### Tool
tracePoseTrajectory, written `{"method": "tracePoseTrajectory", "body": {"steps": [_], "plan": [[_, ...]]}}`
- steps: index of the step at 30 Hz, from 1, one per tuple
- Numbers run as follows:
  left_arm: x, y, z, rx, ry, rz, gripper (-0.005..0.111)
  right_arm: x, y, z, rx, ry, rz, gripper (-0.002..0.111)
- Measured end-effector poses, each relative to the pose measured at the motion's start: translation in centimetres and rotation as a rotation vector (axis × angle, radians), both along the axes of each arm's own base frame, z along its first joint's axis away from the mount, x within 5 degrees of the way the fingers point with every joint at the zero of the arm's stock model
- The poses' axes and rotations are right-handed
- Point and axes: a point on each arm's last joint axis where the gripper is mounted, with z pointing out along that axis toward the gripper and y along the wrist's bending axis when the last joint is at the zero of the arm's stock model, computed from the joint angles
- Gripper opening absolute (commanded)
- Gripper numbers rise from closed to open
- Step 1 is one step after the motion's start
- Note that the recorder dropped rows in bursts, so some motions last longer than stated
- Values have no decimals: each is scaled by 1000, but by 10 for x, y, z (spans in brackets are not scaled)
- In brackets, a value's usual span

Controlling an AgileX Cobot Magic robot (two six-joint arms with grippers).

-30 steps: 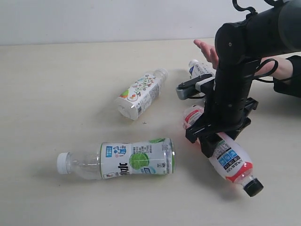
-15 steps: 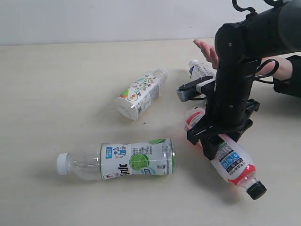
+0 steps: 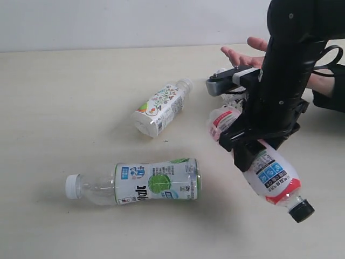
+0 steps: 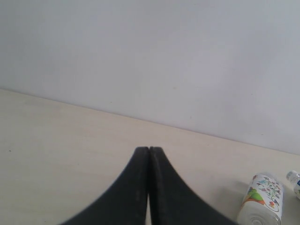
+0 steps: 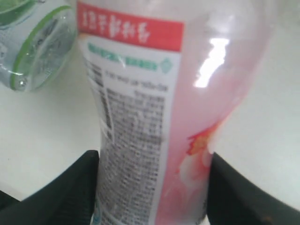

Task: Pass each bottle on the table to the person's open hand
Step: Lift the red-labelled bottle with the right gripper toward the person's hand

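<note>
Right gripper [image 3: 249,154] clamps red-and-white bottle [image 3: 275,178] mid-body, cap tilted down, lower right. Slick plastic could slip before reaching person's open hand [image 3: 243,54], upper right. Left gripper [image 4: 149,187] closed, empty.

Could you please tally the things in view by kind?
Bottles: 4 (white-and-green bottle, colourful-print bottle, red-and-white bottle, mostly hidden bottle)
Grippers: 2 (left gripper, right gripper)
Person's open hand: 1
Total: 7
</note>
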Motion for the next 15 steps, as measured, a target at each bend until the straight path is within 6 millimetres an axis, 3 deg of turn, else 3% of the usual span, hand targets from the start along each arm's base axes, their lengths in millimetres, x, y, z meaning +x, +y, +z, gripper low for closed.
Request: {"method": "tracePoseTrajectory", "body": {"steps": [7, 15], "plan": [[0, 0, 0, 0, 0, 0, 2, -14, -6, 48, 64, -116, 19, 0], [0, 0, 0, 0, 0, 0, 2, 18, -6, 128, 99, -376, -1, 0]]}}
